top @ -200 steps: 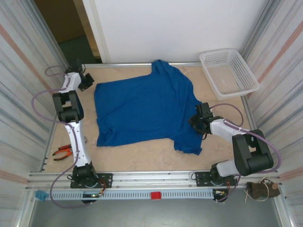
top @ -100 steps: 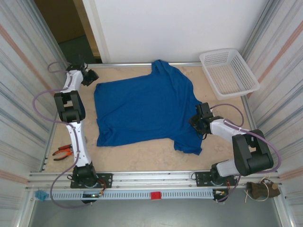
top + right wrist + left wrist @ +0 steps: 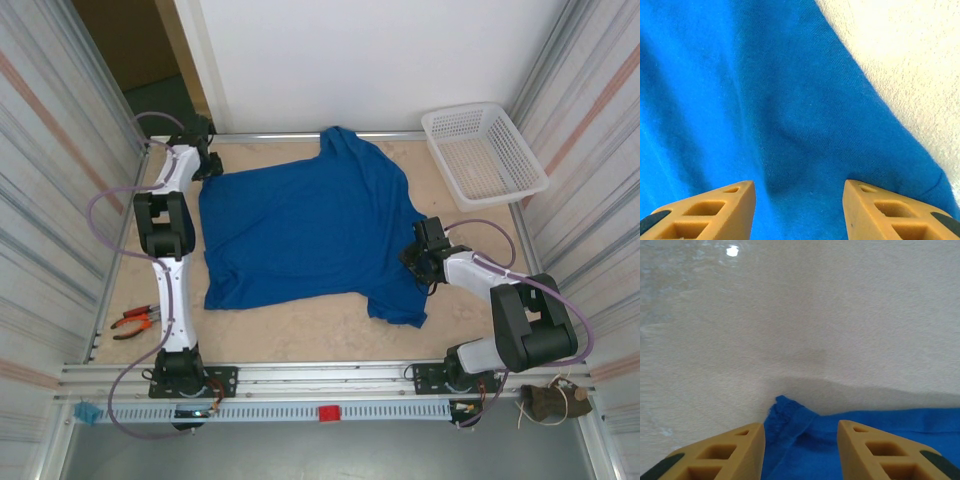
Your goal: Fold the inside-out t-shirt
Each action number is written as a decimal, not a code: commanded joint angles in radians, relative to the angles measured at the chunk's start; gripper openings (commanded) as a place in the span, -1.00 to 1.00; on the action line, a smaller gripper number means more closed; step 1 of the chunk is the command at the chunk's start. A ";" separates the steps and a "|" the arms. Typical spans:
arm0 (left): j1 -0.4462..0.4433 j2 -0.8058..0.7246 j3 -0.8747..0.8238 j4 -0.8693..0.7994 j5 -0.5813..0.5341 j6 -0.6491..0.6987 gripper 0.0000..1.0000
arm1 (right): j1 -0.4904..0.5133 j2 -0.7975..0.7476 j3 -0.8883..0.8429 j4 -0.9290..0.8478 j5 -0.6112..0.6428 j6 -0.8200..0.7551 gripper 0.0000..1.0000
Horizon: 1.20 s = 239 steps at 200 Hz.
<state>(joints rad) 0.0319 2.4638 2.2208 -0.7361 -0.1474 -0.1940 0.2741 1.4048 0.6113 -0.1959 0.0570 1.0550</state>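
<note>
The royal-blue, short-sleeved cloth t-shirt (image 3: pixel 300 225) is spread flat across the pale wooden tabletop (image 3: pixel 300 325), and no fold is yet made in it. The left gripper (image 3: pixel 205 162) is held low at the garment's far left corner. Its yellow fingers (image 3: pixel 715 455) are moderately parted, and the bunched corner lies between them unclamped. The right gripper (image 3: pixel 414 258) is poised over the right edge near the sleeve, its fingers (image 3: pixel 890 210) likewise parted with nothing pinched. Grasping is judged to be the step in hand: both grippers must be lowered and closed on cloth before any fold can be made.
</note>
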 commanded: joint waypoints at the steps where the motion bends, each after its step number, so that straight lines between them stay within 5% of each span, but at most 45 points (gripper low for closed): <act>1: 0.011 0.014 0.022 -0.029 -0.067 0.036 -0.18 | -0.010 -0.018 -0.008 -0.059 0.043 0.014 -0.04; 239: -0.001 -0.016 -0.073 0.064 -0.046 0.023 -0.06 | -0.014 -0.023 0.001 -0.072 0.063 0.017 -0.05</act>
<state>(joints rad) 0.0372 2.4817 2.1445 -0.6750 -0.1848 -0.1688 0.2722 1.3991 0.6113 -0.2142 0.0830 1.0622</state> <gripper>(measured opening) 0.467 0.477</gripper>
